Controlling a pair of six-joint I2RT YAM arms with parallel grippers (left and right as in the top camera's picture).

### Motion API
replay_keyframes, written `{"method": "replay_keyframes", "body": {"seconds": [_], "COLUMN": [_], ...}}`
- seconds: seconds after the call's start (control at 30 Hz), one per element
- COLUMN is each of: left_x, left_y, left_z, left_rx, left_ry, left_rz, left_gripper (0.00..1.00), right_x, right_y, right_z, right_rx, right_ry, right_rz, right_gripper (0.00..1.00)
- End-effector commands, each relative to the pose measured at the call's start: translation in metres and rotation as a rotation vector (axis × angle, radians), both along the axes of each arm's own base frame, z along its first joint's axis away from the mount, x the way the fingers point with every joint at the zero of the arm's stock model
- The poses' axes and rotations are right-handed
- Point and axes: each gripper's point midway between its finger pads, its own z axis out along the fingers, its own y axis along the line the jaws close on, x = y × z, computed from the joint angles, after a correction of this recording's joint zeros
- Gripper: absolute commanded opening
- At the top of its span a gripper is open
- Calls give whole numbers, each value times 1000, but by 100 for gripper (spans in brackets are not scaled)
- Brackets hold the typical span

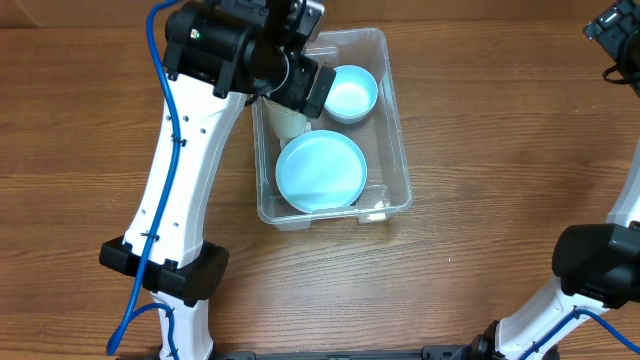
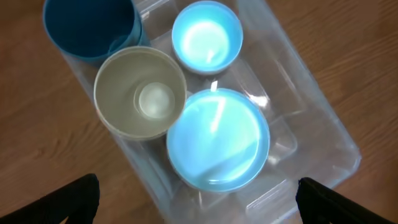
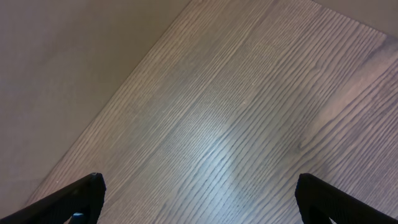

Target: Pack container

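The container (image 1: 395, 190) is a clear plastic bin in the middle of the table. Inside it lie a light blue plate (image 1: 320, 172) and a light blue bowl (image 1: 350, 92), and a cream cup (image 1: 288, 122) shows partly under my left arm (image 1: 240, 50). In the left wrist view the cream cup (image 2: 140, 93) stands upright beside the plate (image 2: 217, 140) and the bowl (image 2: 206, 37), with a blue cup (image 2: 90, 28) at the bin's corner. My left gripper (image 2: 199, 205) hangs open above the container (image 2: 323, 143), holding nothing. My right gripper (image 3: 199, 199) is open over bare wood.
The wooden table (image 1: 500, 120) surrounds the bin on all sides. My right arm's base (image 1: 600, 265) stands at the near right, and its gripper end (image 1: 612, 25) is at the far right corner, away from the bin.
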Motion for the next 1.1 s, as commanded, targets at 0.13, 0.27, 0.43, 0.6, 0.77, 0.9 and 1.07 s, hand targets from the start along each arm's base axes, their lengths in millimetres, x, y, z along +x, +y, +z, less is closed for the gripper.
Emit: {"method": "replay_keyframes", "body": {"seconds": [0.13,0.27,0.43,0.6,0.77,0.9,1.07], "left_x": [-9,-21,-50,-72,-92,-114,-137], "left_y": [50,84,126,140,141,145,151], "left_z": [21,85,138,114,52,-4,-62], "left_rx": [73,-11,-144,-150,-192,-230,-237], "left_ry": [-40,-235,-454,-639,-806,-970,-1036], "left_rz": [143,221,290,254,242,231,237], "left_gripper": [100,100,100,100,100,100,100], "right_x": [-2,-2,-2,-2,-2,-2,-2], "right_y": [1,1,1,1,1,1,1], "right_z": [14,14,14,14,14,14,14], "right_rx": [-12,-12,-12,-12,-12,-12,-12], "right_ry": [-34,-34,-34,-34,-34,-34,-34], "right_rz": [-4,-4,-4,-4,-4,-4,-4], "right_gripper": [100,100,100,100,100,100,100]}}
